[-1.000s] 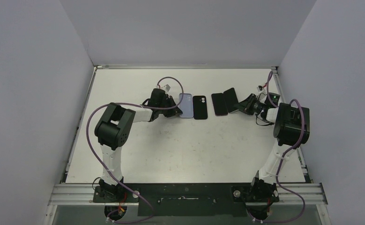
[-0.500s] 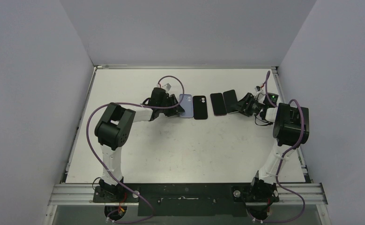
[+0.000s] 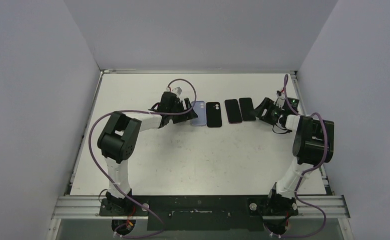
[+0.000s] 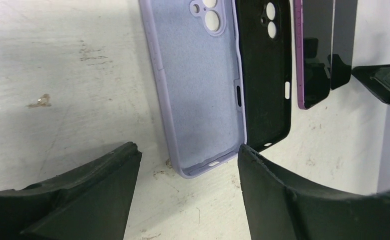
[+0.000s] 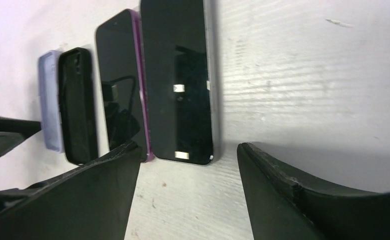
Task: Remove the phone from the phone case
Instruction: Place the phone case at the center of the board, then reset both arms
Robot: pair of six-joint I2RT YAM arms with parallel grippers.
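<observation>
Top view: your left gripper (image 3: 187, 111) and right gripper (image 3: 259, 110) are gaping, empty. Two cases (image 3: 213, 114) and two phones (image 3: 233, 110) are lying between them.

Cases (image 3: 213, 114) L, phones (image 3: 233, 110) R, one row on table (image 3: 182, 155).

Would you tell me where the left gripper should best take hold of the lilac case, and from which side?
On the lilac case, probably the raised wall along its free long edge, one finger in the hollow and one outside, coming down on the side away from the black case. It lies flat, hollow up, with its other long edge against the black case.
</observation>
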